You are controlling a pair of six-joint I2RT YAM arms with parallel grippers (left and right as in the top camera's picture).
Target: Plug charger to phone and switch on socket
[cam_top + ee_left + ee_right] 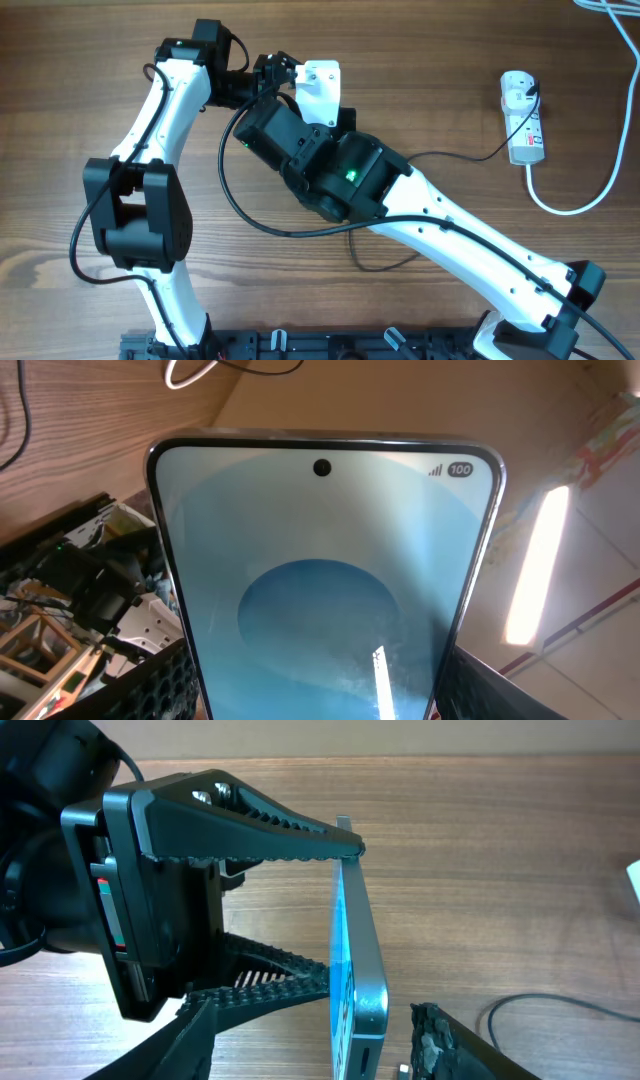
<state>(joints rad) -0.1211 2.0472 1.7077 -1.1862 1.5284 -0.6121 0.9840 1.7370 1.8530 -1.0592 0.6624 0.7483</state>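
wooden table [100, 40] | socket [524, 118] far right | charger [470, 158] trailing

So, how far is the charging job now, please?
Done: the left gripper is shut on the phone, held off the table, and the charger runs from the socket. In hand: the right gripper sits just beside the phone's bottom edge; nothing looks plugged in there. Left: plug the charger in, then switch the socket on.
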